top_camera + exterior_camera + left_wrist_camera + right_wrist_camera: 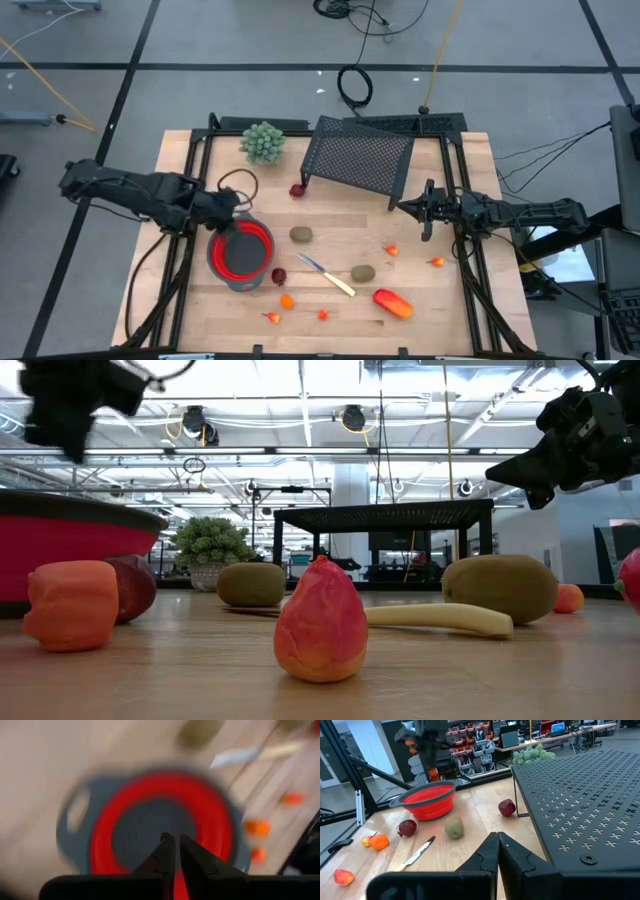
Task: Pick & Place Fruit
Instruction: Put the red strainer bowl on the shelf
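Nearest the front edge of the table lie the small orange bits: 1 at the very front, another just right of it, and a slightly larger orange piece a little further in. The long orange-red fruit rests near the front right. Behind these sit a dark red round fruit just beside the bowl, the knife lying diagonally, and a brown kiwi to its right. Further in are 2 more orange bits and a second kiwi. Another dark red round fruit lies near the black mesh rack, with a green leafy plant at the back.

The red bowl looks empty: the left wrist view shows only its bare grey bottom. All the fruit seen is loose on the wood, so by my reading nothing is placed and the whole job remains.

The left gripper hangs over the bowl's far rim, fingers nearly together with only a slit between, holding nothing. The right gripper waits at the right side beside the rack, pinched closed and empty.
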You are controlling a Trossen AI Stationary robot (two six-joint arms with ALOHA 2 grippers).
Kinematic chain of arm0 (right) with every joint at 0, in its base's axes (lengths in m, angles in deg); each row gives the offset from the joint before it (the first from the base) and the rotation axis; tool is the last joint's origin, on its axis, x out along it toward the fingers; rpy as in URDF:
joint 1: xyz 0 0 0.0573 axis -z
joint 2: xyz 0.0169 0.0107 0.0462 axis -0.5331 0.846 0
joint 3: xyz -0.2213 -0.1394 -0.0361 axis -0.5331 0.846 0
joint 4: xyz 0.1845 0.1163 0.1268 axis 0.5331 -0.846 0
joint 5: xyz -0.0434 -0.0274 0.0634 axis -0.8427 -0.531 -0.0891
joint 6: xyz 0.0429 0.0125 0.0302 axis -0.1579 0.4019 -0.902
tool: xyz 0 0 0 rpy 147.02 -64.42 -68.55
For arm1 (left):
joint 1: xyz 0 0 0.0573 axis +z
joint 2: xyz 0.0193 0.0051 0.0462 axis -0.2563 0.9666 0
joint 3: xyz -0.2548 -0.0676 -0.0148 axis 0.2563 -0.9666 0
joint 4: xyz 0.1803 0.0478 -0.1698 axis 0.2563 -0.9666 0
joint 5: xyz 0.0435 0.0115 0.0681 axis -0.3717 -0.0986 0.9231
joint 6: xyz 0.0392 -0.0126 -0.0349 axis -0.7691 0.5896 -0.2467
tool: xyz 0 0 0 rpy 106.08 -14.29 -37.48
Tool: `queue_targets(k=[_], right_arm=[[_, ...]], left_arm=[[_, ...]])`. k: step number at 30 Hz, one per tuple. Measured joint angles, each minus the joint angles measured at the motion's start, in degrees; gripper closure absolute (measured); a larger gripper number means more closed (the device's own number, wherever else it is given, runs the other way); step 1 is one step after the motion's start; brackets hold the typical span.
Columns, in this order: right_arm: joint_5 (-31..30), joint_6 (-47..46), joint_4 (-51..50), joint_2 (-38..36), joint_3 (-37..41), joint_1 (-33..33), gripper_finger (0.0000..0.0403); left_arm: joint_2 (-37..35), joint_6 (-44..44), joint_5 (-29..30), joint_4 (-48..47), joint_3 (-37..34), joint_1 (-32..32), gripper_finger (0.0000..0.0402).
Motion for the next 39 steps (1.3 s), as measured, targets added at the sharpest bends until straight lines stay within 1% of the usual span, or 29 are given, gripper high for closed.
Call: queue_targets(k=[5, 8, 15, 17, 20, 22, 26, 33, 36, 39], right_arm=[[0.0, 0.0, 0.0, 0.0, 0.0, 0.0, 0.0403], [0.0, 0.0, 0.0, 0.0, 0.0, 0.0, 0.0403], [0.0, 0.0, 0.0, 0.0, 0.0, 0.0, 0.0403], [0.0, 0.0, 0.0, 0.0, 0.0, 0.0, 0.0403], [0.0, 0.0, 0.0, 0.0, 0.0, 0.0, 0.0403], [0.0, 0.0, 0.0, 0.0, 0.0, 0.0, 0.0403], [0.0, 0.0, 0.0, 0.0, 0.0, 0.0, 0.0403], [0.0, 0.4, 0.0, 0.0, 0.0, 0.0, 0.0403], [0.0, 0.4, 0.0, 0.0, 0.0, 0.0, 0.0403], [0.0, 0.4, 0.0, 0.0, 0.0, 0.0, 0.0403]], left_arm=[[2.2, 6.8, -12.6, -13.2, 0.0, -0.2, 0.0376], [2.4, 8.4, -15.6, -18.0, 0.0, -0.6, 0.0376], [2.3, 8.1, -15.7, -18.2, 0.0, -1.9, 0.0376], [2.3, 7.8, -14.0, -17.5, 0.0, -2.3, 0.0376], [2.3, 3.2, -9.5, -17.4, 0.0, -2.5, 0.0376], [2.3, 2.3, -8.0, -17.4, 0.0, -2.7, 0.0376], [2.2, 4.1, -7.4, -17.5, 0.0, -2.4, 0.0376], [2.2, 10.0, -7.3, -18.1, 0.0, -2.3, 0.0374], [2.2, 11.3, -7.3, -18.1, 0.0, -2.3, 0.0359], [2.2, 12.3, -7.3, -18.2, 0.0, -2.3, 0.0324]])
